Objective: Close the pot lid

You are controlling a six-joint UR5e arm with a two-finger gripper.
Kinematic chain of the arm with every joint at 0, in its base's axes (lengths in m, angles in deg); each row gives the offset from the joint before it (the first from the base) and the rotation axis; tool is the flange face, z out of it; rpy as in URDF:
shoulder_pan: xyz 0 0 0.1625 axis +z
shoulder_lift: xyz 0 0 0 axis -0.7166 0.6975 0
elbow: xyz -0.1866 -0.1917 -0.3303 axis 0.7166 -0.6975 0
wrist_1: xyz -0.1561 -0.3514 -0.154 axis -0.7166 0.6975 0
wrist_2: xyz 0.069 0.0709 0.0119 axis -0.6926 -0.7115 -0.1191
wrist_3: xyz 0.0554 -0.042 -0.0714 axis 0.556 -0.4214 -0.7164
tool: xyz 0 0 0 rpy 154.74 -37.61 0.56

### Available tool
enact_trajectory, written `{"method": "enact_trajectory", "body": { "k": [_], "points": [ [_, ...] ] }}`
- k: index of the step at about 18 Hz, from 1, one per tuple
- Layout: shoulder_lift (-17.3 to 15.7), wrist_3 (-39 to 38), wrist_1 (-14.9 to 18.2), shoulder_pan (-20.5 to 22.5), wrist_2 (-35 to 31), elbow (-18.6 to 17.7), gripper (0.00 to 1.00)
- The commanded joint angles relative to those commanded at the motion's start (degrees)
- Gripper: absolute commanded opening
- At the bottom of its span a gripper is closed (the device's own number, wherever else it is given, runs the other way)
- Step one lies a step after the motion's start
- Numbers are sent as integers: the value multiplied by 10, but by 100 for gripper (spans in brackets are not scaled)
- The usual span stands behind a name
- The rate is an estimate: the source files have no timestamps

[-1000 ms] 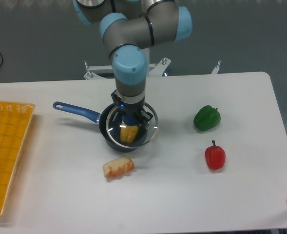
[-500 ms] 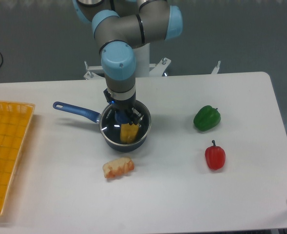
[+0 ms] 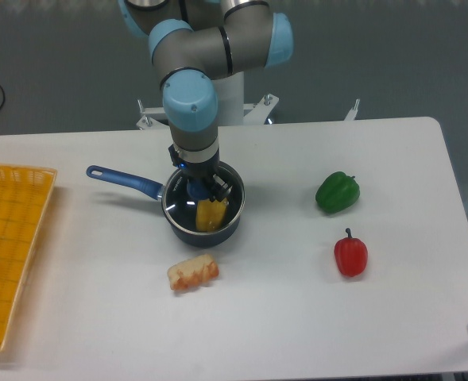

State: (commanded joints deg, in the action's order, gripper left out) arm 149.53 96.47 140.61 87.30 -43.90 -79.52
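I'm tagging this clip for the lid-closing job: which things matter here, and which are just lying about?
Job: pot, lid, gripper.
Lying about: green pepper, red pepper, bread piece, yellow tray, yellow item inside the pot.

This looks like a robot lab. A big robot arm (image 3: 210,48) is fixed behind a plain white table (image 3: 297,317). Toy peppers (image 3: 338,193) and a yellow basket (image 3: 11,254) lie on the table, with grey floor behind it.
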Motion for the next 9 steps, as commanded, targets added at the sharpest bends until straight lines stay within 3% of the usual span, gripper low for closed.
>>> {"method": "enact_trajectory", "body": {
  "k": [9],
  "points": [
    [-1,4,-5,0,0,-8,46]
  ]
}}
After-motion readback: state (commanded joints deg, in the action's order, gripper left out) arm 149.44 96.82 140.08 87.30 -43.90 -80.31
